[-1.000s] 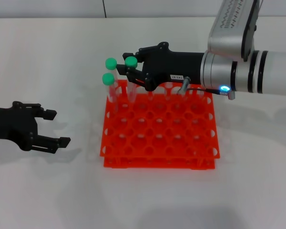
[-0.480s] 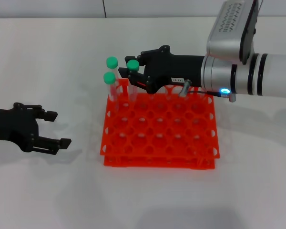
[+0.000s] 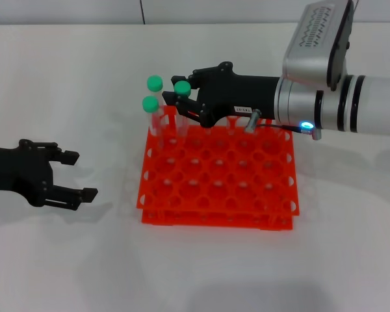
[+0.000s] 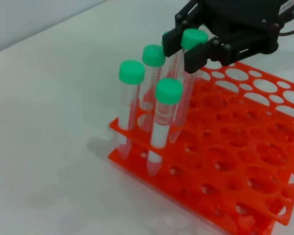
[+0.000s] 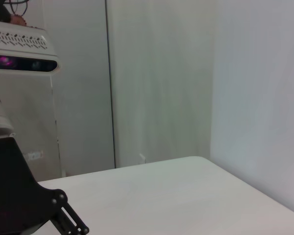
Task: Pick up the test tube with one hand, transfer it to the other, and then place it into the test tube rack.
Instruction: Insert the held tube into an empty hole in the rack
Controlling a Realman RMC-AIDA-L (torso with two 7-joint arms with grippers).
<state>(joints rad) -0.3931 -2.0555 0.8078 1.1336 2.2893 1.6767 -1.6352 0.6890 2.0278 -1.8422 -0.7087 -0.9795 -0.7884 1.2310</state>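
The orange-red test tube rack (image 3: 218,185) stands mid-table; it also shows in the left wrist view (image 4: 245,161). Several green-capped tubes stand upright in its far-left corner (image 4: 132,72) (image 4: 153,55) (image 4: 168,90). My right gripper (image 3: 177,96), black with a white label, reaches over that corner and is shut just below the cap of a test tube (image 3: 181,86). This test tube (image 4: 188,73) stands upright with its lower end inside a rack hole. My left gripper (image 3: 75,174) is open and empty, low over the table to the left of the rack.
The white table (image 3: 84,260) spreads around the rack. My right arm's silver wrist with its blue light (image 3: 305,122) hangs over the rack's far right edge. The right wrist view shows a wall, a table top and part of the robot.
My right gripper has shifted slightly right and down with the tube, which sits a little lower in the rack. The left gripper has not moved.
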